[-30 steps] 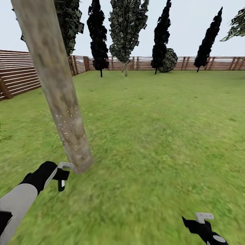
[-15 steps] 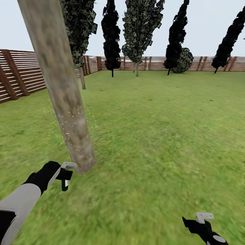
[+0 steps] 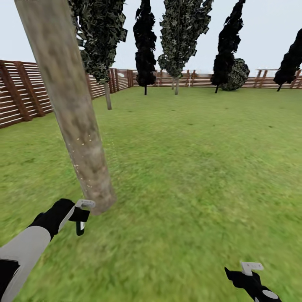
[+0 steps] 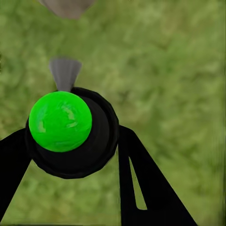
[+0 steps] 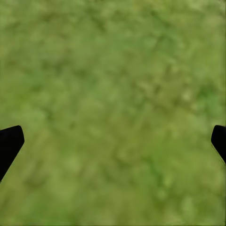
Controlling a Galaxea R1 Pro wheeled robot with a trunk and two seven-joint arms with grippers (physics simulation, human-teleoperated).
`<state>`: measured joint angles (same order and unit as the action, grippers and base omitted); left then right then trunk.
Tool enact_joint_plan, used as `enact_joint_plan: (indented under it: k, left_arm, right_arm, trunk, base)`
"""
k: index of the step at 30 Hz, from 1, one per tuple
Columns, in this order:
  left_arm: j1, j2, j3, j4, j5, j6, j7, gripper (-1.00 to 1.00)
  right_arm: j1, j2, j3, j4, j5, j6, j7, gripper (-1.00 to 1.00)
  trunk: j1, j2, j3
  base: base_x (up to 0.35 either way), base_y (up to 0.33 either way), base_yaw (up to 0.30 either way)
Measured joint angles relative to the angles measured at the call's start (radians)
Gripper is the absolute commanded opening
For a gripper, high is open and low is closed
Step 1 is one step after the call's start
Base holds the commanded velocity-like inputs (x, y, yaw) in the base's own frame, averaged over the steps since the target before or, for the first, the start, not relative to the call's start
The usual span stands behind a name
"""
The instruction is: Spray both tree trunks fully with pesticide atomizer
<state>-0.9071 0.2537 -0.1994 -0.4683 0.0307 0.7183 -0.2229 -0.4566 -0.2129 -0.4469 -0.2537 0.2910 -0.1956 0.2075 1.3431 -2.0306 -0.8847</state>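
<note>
Left pincer (image 3: 79, 216) clamped atomizer (image 4: 70, 132) lower left | we judged: aim nozzle up trunk (image 3: 79, 138) | right pincer (image 3: 251, 272) spread, empty.

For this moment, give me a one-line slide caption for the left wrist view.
Left gripper fingers clamp the black pesticide atomizer, its green spot facing the camera, grey nozzle aimed toward the tree trunk base over grass.

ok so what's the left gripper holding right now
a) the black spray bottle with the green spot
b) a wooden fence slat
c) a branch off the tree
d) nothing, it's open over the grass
a: in the left wrist view the left gripper has its black fingers on either side of the pesticide atomizer, its green spot facing the camera, held near the base of the tree trunk.
</note>
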Motion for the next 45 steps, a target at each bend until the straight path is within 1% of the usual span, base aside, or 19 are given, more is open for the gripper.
enact_joint_plan:
  k: [2,4,8,20,35,40,41,42,43,45]
  left_arm:
    - [0.0,0.0,0.0,0.0,0.014,-0.001,-0.001,-1.0]
    - [0.0,0.0,-0.001,0.0,0.019,-0.001,-0.001,-1.0]
    - [0.0,0.0,0.0,0.0,0.021,-0.001,-0.001,-1.0]
    - [0.0,0.0,-0.001,0.0,0.021,-0.002,-0.001,-1.0]
    - [0.0,0.001,-0.001,0.001,0.021,-0.002,-0.001,-1.0]
    - [0.0,-0.001,-0.001,0.003,0.026,-0.002,-0.002,-1.0]
    - [0.0,-0.006,0.0,0.009,0.033,-0.008,-0.003,-1.0]
    - [0.0,-0.02,0.0,0.013,0.051,-0.035,-0.004,-1.0]
    - [0.0,-0.028,-0.001,0.016,0.058,-0.077,-0.003,-1.0]
    - [0.004,-0.029,-0.001,0.018,0.06,-0.113,-0.002,-1.0]
  right_arm:
    - [0.0,0.0,0.0,0.0,0.0,0.0,0.0,1.0]
    - [0.0,0.0,0.0,0.0,0.0,0.0,0.0,1.0]
    - [0.0,0.0,0.0,0.0,0.0,0.0,0.0,1.0]
    - [0.0,-0.001,0.0,0.0,0.0,0.0,0.0,1.0]
    - [0.0,0.0,0.0,0.0,0.001,0.0,0.0,1.0]
    - [0.0,0.0,0.0,0.0,0.001,0.0,0.0,1.0]
    - [0.0,0.0,0.0,0.0,0.001,0.0,0.0,1.0]
    - [0.0,0.0,0.0,0.0,0.001,0.0,0.0,1.0]
    - [0.0,0.0,0.0,0.0,0.001,0.0,0.0,1.0]
    - [0.0,0.0,0.0,0.0,0.001,0.0,0.0,1.0]
  trunk:
    - [0.0,0.0,0.0]
    - [0.0,0.0,0.0]
    - [0.0,0.0,0.0]
    - [0.0,0.0,0.0]
    - [0.0,0.0,0.0]
    - [0.0,0.0,0.0]
    - [0.0,0.0,0.0]
    - [0.0,0.0,0.0]
    - [0.0,0.0,0.0]
    - [0.0,0.0,0.0]
  base:
    - [0.107,-0.271,0.275]
    - [0.107,-0.271,0.276]
    - [0.107,-0.271,0.189]
    - [0.107,-0.271,0.026]
    - [0.121,-0.271,0.266]
    - [0.159,-0.27,0.273]
    - [0.17,-0.27,0.25]
    - [0.176,-0.271,0.236]
    - [0.184,-0.268,0.219]
    - [0.159,-0.165,0.141]
